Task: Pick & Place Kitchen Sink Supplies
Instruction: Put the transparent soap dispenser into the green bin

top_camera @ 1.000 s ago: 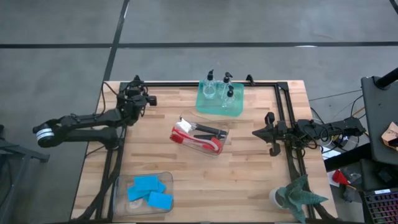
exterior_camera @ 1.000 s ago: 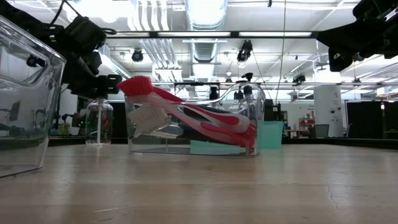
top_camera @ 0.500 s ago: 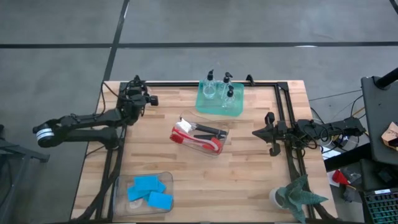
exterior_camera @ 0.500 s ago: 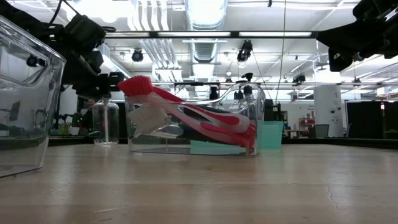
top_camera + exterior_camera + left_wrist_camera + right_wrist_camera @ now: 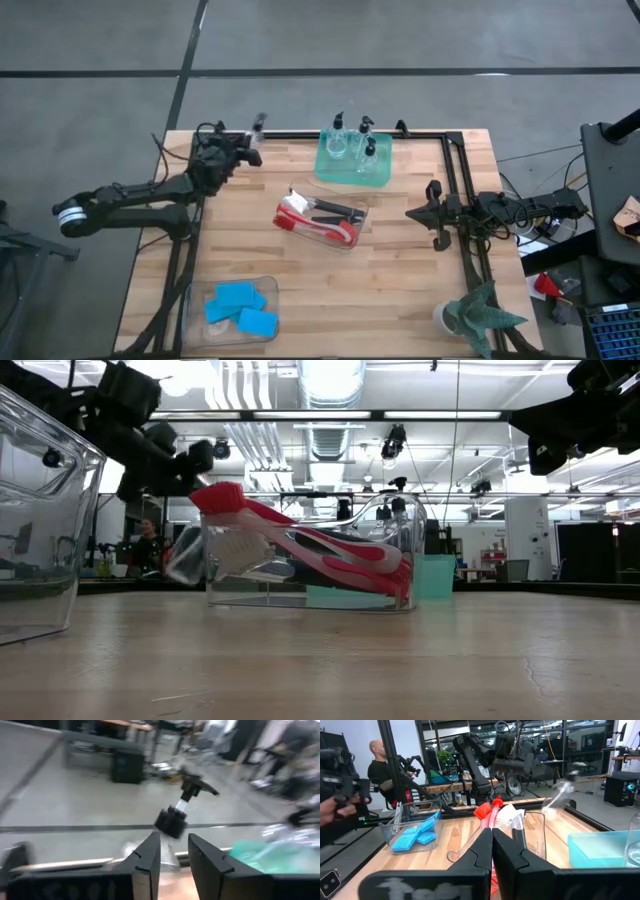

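Observation:
My left gripper (image 5: 238,152) is near the table's far left corner, shut on a small clear pump bottle (image 5: 172,822) with a black top. The bottle is tilted, and its pump head (image 5: 259,122) points over the far edge. It looks blurred in the low view (image 5: 186,563). Three more pump bottles stand in the green tray (image 5: 380,178). Red and black brushes lie in a clear bin (image 5: 322,220). Blue sponges lie in another bin (image 5: 240,308). My right gripper (image 5: 412,213) waits shut at the table's right side. My left gripper pinches the pump bottle's clear body (image 5: 171,851), just below the black cap, between its two fingers (image 5: 148,862). The fingers come from the table's left, nearly level. The bottle leans with its top toward the far edge; whether its base is clear of the table I cannot tell.
A black rail (image 5: 300,134) runs along the far edge and down the right side. A potted plant (image 5: 482,315) stands at the near right corner. Bare wood lies between the brush bin and the sponge bin. A person shows beyond the table in the right wrist view (image 5: 382,767).
My left gripper has moved a little toward the table's right and far edge and has tipped upward. The pump bottle, upright on the table a second ago, now leans with its pump head over the far edge.

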